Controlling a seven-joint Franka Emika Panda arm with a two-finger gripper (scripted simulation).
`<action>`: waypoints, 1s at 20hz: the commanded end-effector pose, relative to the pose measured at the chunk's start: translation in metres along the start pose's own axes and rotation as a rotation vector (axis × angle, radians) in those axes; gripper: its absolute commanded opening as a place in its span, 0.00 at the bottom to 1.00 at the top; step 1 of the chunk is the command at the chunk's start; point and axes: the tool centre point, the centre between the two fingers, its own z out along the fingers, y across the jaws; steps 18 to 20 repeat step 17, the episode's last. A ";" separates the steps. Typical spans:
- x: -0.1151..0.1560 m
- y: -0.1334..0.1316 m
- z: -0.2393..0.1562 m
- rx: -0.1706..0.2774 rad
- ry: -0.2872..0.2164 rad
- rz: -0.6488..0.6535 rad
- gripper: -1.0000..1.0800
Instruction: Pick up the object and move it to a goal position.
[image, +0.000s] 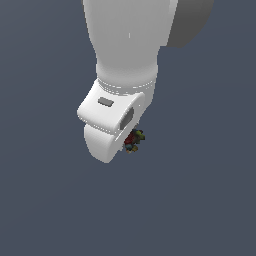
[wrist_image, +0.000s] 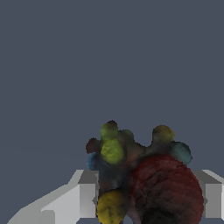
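Filling the near part of the wrist view, the object (wrist_image: 140, 179) sat as a lumpy clump of dark red, yellow-green, blue and black, lodged between the two pale fingers (wrist_image: 87, 197) of the tool (wrist_image: 146, 201), one finger on either side of it and both pressed against its flanks. Read from top to bottom in the exterior view, the white arm came down from above, then the tool's (image: 127, 142) blocky housing, then the little clump (image: 134, 141) peeping out at its lower edge toward the exterior view's right, much smaller than the housing. The tool looked closed on the object, gripping it. Behind both there was only flat grey-blue, with no shadow or edge to show whether the object rested on a surface or hung clear of it; that could not be told. By this reckoning the grasp was made and the carrying step was in hand. No goal marker showed in either view, so the next move called for a steady transfer with the grip kept firm, since so small and knobbly a thing might slip or twist.
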 end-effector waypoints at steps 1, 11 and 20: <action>0.002 0.001 -0.014 0.000 0.000 0.001 0.00; 0.007 0.003 -0.039 0.000 -0.001 0.001 0.00; 0.008 0.003 -0.042 0.000 -0.001 0.001 0.00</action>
